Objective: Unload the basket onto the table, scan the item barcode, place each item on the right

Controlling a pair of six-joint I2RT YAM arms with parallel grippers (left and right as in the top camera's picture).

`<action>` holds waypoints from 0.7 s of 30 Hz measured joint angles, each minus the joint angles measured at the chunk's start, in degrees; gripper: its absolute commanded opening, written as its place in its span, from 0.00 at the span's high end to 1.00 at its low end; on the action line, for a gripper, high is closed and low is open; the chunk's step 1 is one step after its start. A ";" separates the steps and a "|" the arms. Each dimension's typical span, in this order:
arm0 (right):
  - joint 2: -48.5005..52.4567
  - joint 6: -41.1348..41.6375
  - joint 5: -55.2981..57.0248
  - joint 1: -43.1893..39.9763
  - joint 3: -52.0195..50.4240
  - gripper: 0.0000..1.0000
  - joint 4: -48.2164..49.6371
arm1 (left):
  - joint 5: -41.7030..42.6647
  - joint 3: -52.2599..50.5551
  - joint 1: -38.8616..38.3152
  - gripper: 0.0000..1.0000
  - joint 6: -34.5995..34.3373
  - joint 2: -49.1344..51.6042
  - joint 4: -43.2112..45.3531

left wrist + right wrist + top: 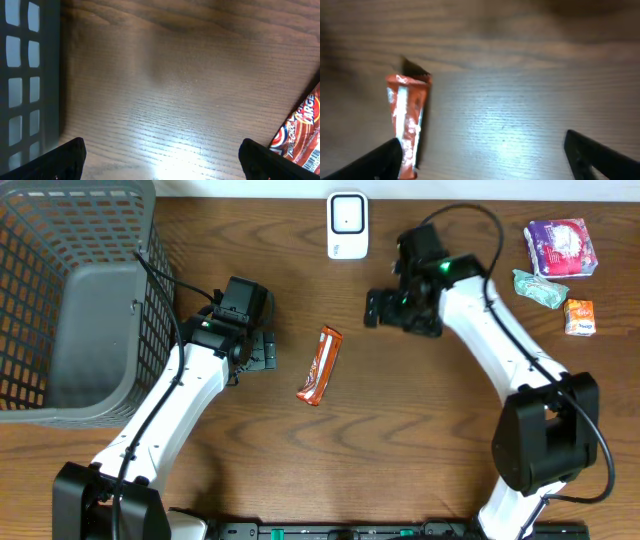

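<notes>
While the wrist cameras are catching only the dark tips of each tool's fingers at the lower corners of their frames, the rest of the fingers is lying out of shot. The left wrist view is cutting off the orange-red snack bar (300, 132) at the frame's right edge, so only one printed end is showing, and I can make out a barcode on it. The right wrist view is giving the bar (407, 125) whole but blurred, its print unreadable. From overhead the bar (319, 366) is lying flat on the bare wooden bench (400, 430), slanted, between the two arms. The left tool (262, 350) is hovering just beside its left flank, jaws standing wide with nothing between them (160, 160), the bar's end sitting near one finger. The right tool (378, 308) is hanging above and to the bar's right, apart from it, also gaping wide and empty (485, 160), with the bar lying toward one finger rather than centred. The white scanner (347, 225) is standing at the far edge. The grey mesh basket (70, 300) is being cropped by the overhead frame's left edge, and three small packets (560, 247) are lying at the far right, their labels too small to read.
</notes>
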 measured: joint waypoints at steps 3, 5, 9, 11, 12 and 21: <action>0.04 3.48 -0.11 0.00 -4.13 0.18 3.28 | 0.00 0.00 0.00 0.02 0.02 0.00 0.02; 0.09 5.53 -1.05 -0.15 -6.82 0.20 6.75 | 0.00 0.00 0.00 0.02 0.02 0.00 0.02; 0.15 7.91 -7.74 -0.04 -11.65 0.25 15.65 | -0.02 0.00 0.00 0.02 0.00 0.00 -0.02; 0.15 9.57 -11.04 0.33 -13.77 0.27 18.25 | -0.02 0.00 0.00 0.02 0.02 0.00 -0.04; 0.15 10.88 -12.28 0.59 -14.86 0.27 19.34 | -0.02 0.00 0.00 0.02 0.02 0.00 -0.02; 0.17 23.10 -18.86 6.23 -22.84 0.22 27.89 | -0.02 0.00 0.00 0.02 0.00 0.02 -0.07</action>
